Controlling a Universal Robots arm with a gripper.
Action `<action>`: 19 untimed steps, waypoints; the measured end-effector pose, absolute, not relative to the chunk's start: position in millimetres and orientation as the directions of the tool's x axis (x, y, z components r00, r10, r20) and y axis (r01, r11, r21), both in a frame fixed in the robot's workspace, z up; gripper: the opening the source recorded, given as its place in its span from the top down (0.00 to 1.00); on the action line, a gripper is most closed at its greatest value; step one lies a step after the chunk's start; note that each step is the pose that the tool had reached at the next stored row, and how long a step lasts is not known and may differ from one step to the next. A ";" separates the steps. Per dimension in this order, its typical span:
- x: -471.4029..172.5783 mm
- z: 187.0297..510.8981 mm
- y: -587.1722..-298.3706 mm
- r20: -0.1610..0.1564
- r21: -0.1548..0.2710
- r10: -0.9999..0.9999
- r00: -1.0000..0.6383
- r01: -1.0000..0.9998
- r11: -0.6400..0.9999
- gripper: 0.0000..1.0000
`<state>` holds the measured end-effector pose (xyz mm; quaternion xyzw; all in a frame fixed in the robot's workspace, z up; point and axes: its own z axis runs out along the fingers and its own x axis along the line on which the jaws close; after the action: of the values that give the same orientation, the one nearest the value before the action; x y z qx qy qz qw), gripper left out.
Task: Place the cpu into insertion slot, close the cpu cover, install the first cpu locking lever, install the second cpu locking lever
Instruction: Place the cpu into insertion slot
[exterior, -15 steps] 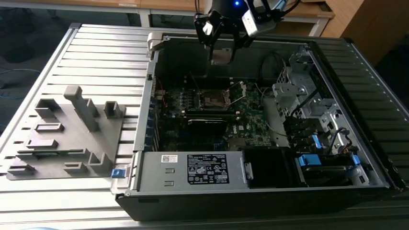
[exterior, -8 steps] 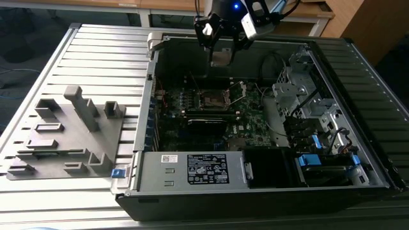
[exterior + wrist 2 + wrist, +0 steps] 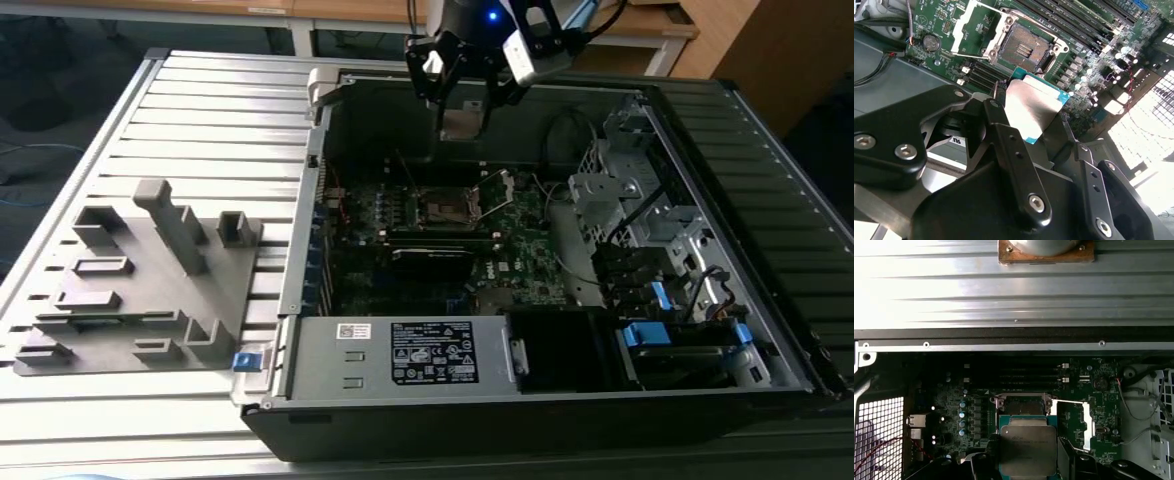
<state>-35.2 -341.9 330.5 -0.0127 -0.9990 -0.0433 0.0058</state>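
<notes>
My gripper [image 3: 463,112] hangs over the open computer case, shut on the cpu [image 3: 463,122], a flat silver-grey square chip held by its edges. In the second wrist view the cpu [image 3: 1034,107] sits between the black fingers [image 3: 1004,132], a short way above the motherboard. The insertion slot [image 3: 1024,47] lies bare and dark just beyond the chip; in the first wrist view the slot [image 3: 1021,404] peeks out past the cpu [image 3: 1028,450]. The cpu cover [image 3: 976,25] is swung open beside the slot, and its silvery frame [image 3: 1074,425] stands up. Thin wire levers lie raised around it.
The case's metal walls [image 3: 320,150] ring the motherboard. A power supply [image 3: 400,350] fills the near side and a drive cage [image 3: 641,220] the exterior view's right. Memory slots [image 3: 1019,375] run beside the socket. A grey fixture block [image 3: 134,280] sits on the table at the exterior view's left.
</notes>
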 end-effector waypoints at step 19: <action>-35.1 325.7 -341.9 0.013 0.087 0.025 -1.000 0.026 0.996 0.46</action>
<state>-35.1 -341.9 325.7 -0.0127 -0.9990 -0.0434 0.0057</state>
